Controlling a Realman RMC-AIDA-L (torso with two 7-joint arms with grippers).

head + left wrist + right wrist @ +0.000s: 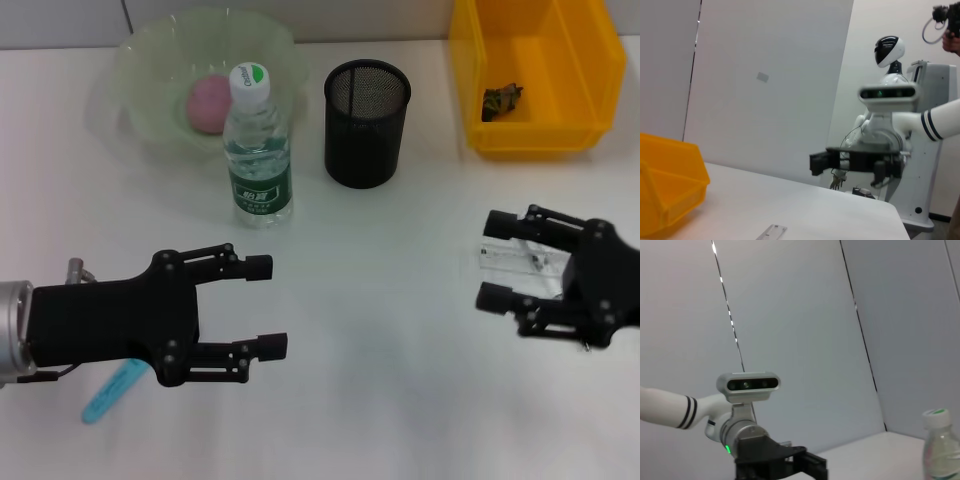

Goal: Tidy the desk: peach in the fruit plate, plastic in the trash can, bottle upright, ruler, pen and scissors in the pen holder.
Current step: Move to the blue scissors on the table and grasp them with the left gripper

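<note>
**Clear ruler next under the right gripper**

Green-tinted plastic forms the fruit plate (140,90) at the upper left of the head view, and the pink peach (208,103) already lies inside it. Just in front of it the water bottle (257,150) stands upright, cap on. The black mesh pen holder (366,122) sits at upper centre, and I see nothing standing up out of it. At the upper right the yellow bin (535,75), which seems to serve as the trash can, holds a small dark crumpled scrap (501,99), probably the plastic.

What remains, by my reading, is the stationery. A clear ruler (515,256) lies flat on the white worktop (380,380) at the right; its end also shows at the bottom of the left wrist view (772,232). The right gripper (497,262) hangs over it with jaws spread wide, grasping nothing, the fingers pointing level well above the ruler, not lined up to close on it.

The left gripper (265,307), at lower left, is likewise released and empty, fingers pointing toward frame centre. Beneath its body a light blue pen (112,393) pokes out on the worktop, partly hidden. No scissors are clearly visible.

A thin flat ruler may be awkward to lift off the surface.
</note>
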